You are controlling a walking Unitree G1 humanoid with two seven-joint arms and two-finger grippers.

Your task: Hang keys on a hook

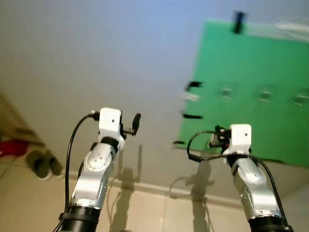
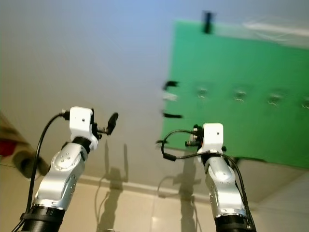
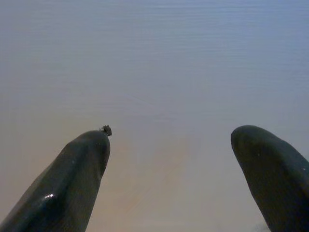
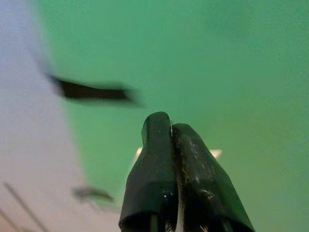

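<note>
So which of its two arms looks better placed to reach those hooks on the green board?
The right one, probably. The right hand, fingers pressed shut, already points at the green board where the hooks sit. The left hand is open and faces bare wall, off to the board's side. I cannot make out any keys.

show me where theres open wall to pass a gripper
Bare wall spans from the shoes to the green board; the left gripper faces it. Crowded: the board's tape strips and hooks, near the right gripper.

Soft motion blur, bright light, arm shadows on wall (image 1: 96,58).
</note>
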